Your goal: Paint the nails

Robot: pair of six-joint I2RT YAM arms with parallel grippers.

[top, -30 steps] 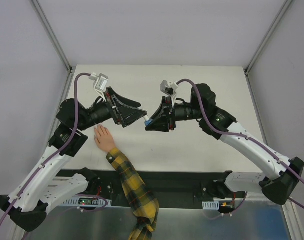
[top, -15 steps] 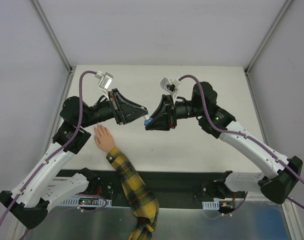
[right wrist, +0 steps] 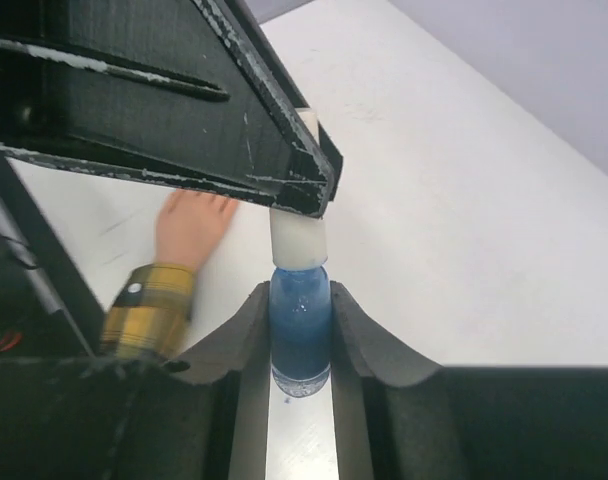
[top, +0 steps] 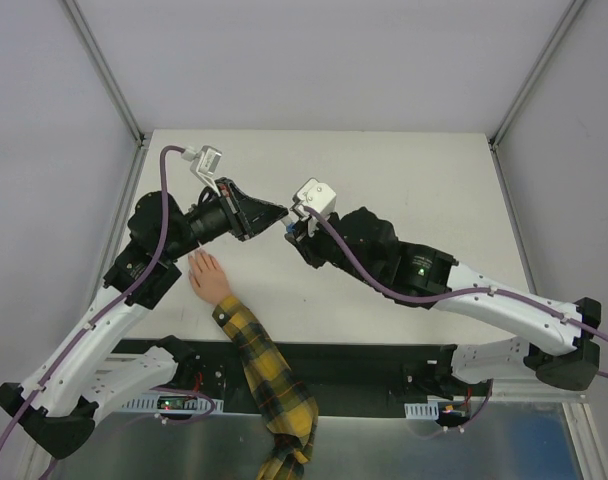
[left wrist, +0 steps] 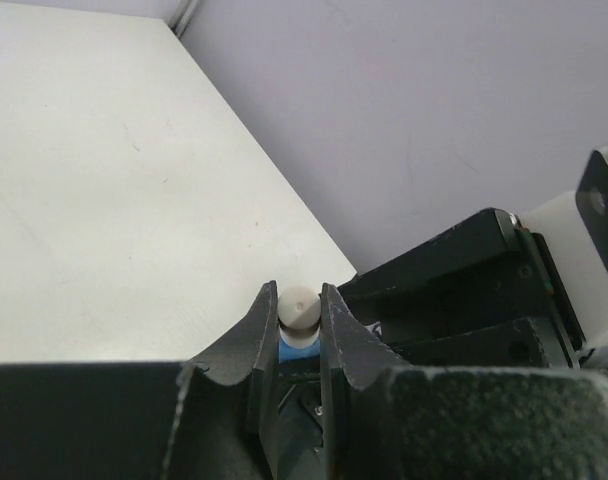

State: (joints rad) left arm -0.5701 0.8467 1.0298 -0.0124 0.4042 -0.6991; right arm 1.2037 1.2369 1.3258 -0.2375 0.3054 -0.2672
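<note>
The left gripper (left wrist: 298, 300) is clamped on the white cap (left wrist: 297, 308) of a blue nail polish bottle (right wrist: 300, 340). The right gripper (right wrist: 300, 300) pinches the bottle's body. Only the wrist views show these grips; from above, the fingers hide most of the bottle. The small hand (top: 206, 275) in its plaid sleeve (top: 259, 360) lies flat on the table (top: 404, 170), below and left of both grippers, and its nails are too small to make out. A second ago the left jaws stood apart, short of the cap.
</note>
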